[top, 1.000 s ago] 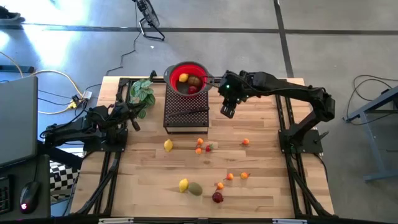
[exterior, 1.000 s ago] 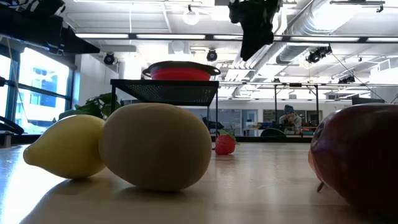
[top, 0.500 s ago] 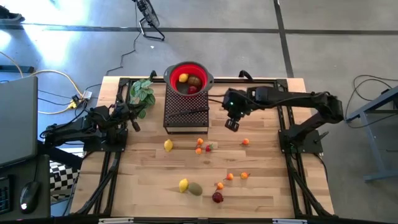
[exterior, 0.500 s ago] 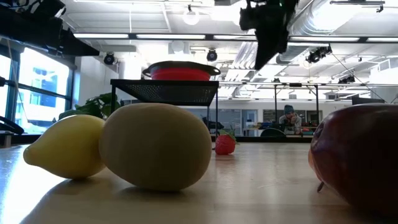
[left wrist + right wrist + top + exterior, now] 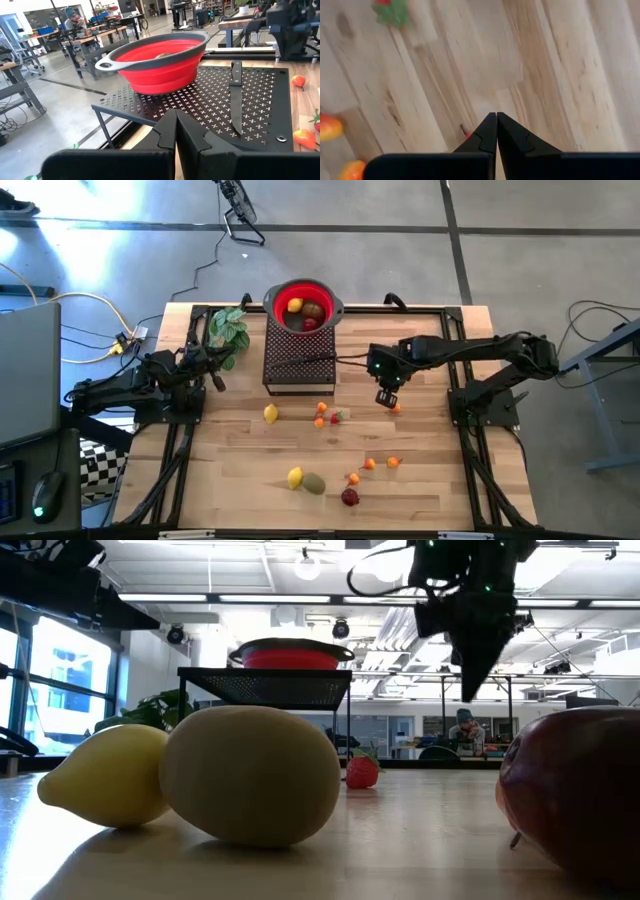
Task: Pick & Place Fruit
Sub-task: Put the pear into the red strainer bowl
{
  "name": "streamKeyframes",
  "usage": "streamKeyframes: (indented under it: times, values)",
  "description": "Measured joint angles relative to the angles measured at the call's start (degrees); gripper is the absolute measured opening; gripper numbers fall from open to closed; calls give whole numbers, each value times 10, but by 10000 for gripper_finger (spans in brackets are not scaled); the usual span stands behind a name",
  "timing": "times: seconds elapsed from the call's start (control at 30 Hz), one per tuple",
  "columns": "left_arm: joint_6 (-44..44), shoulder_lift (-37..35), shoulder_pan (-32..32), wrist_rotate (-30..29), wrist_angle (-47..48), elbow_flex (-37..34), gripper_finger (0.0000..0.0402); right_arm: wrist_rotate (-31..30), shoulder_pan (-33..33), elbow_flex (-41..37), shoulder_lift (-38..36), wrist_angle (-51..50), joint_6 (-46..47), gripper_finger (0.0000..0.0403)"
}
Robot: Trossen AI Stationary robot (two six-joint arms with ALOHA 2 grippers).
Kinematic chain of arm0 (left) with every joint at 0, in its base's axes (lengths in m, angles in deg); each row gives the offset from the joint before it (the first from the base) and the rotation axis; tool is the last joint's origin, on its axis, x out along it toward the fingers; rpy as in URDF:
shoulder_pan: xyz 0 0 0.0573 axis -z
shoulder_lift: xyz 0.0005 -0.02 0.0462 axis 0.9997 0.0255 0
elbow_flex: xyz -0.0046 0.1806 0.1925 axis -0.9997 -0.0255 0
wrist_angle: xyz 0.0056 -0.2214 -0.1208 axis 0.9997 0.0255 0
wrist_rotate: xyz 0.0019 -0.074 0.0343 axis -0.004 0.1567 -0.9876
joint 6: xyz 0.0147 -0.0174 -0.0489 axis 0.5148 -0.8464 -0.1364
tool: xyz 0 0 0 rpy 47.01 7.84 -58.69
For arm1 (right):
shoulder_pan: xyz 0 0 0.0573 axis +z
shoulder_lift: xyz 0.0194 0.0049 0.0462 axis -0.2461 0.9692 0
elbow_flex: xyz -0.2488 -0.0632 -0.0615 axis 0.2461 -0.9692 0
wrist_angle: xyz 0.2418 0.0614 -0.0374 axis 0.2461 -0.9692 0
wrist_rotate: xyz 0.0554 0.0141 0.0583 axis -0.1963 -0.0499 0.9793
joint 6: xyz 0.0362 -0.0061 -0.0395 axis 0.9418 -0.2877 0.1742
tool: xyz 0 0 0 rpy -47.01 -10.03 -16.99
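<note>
No legible text or labels anywhere.

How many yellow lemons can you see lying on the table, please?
2. One lemon lies just in front of the black rack; the other lemon lies near the front edge, touching an olive-green fruit. The yellow piece in the red bowl may be another.

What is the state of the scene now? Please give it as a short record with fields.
left gripper: shut, empty, waiting at the table's left side near the black rack
right gripper: shut, empty, above the table beside a small orange fruit
red bowl: on the rack's far end, holds a yellow, a brown and a dark red fruit
knife: lies flat on the rack
loose fruit: lemons, small orange ones and a dark red one scattered on the wooden table
</note>
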Motion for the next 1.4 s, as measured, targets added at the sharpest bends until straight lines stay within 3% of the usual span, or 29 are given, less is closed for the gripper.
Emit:
streamKeyframes:
  times: [0.4, 0.6, 1.0, 1.4]
  values:
    - [0, 0, 0, 0, 0, 0, 0, -4, 0, -11, 0, 8, -23, 4]
    - [1, 0, 0, 0, 8, 0, 0, -46, 0, -11, 0, 9, -32, 4]
    - [-13, 0, 0, 3, 30, 0, 0, -45, 0, -12, 0, 110, -1, 4]
    - [-13, 0, 0, 3, 25, 0, 0, -47, 1, -12, 0, 113, -2, 4]
